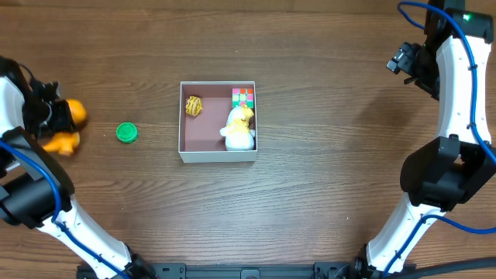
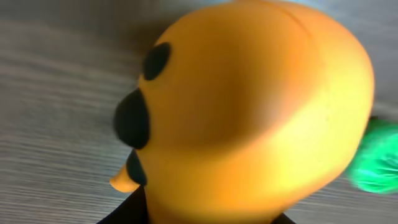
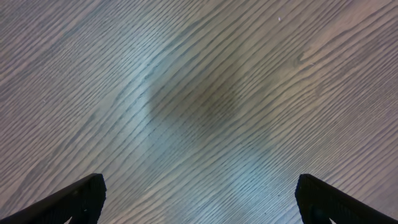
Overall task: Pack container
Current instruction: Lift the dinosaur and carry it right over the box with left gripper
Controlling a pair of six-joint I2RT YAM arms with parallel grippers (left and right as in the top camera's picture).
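Container: the container [image 1: 218, 156] sits flat at the middle of the table [image 1: 325, 194], open side up.
Inside: a small striped yellow-brown toy [image 1: 193, 106] lies at the far left, a coloured cube [image 1: 242, 95] in the far right corner, and a white and yellow soft toy [image 1: 239, 128] just near of the cube.
Left gripper: the left gripper [image 1: 58, 116] is at the far left edge, fingers clamped on an orange toy [image 2: 249, 112] with black spots.
Green disc: the green disc [image 1: 127, 132] lies on the table between the orange toy and the container, touching neither.
Right gripper: the right gripper [image 3: 200, 200] is at the far right, fingers wide apart over bare wood, holding nothing.
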